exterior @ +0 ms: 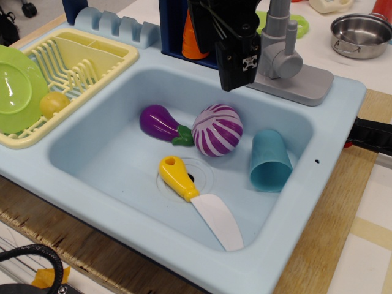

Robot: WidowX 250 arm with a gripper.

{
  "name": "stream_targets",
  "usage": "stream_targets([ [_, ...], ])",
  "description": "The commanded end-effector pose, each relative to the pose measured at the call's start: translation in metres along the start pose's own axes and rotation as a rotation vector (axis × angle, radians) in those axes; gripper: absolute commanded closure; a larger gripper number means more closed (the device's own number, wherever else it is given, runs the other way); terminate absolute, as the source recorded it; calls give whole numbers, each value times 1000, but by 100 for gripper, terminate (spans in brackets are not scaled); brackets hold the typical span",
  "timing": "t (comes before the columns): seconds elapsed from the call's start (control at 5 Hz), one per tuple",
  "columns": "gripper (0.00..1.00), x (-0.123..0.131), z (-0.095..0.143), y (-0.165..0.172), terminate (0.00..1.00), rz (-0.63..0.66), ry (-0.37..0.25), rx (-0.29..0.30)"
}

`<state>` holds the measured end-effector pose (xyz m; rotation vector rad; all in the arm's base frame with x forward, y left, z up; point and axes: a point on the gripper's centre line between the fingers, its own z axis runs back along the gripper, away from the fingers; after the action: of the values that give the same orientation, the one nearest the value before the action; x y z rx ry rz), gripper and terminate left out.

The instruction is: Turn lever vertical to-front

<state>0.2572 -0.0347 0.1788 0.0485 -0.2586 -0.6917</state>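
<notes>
The grey toy faucet stands on its flat grey base [306, 86] at the sink's back right rim. Its small rounded lever [291, 30] stands upright just right of the taller grey pipe [277, 15]. My black gripper [237, 81] hangs fingers down just left of the faucet, over the back edge of the basin, a short way from the lever and lower than it. It holds nothing that I can see. Its fingers look close together, but the gap between them does not show.
The light blue sink [110, 202] holds a purple eggplant [158, 122], a purple-striped ball-shaped vegetable [217, 130], a teal cup [269, 160] on its side and a yellow-handled white knife [196, 199]. A yellow dish rack [92, 61] with a green plate [15, 89] stands left. A metal pot [361, 33] sits back right.
</notes>
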Motion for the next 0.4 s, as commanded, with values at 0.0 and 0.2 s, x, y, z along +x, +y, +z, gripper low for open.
stream_targets([
  [0.0,0,0,0,0,0,0,0,0],
  [0.2,0,12,2,1,0,-14,-63,30],
])
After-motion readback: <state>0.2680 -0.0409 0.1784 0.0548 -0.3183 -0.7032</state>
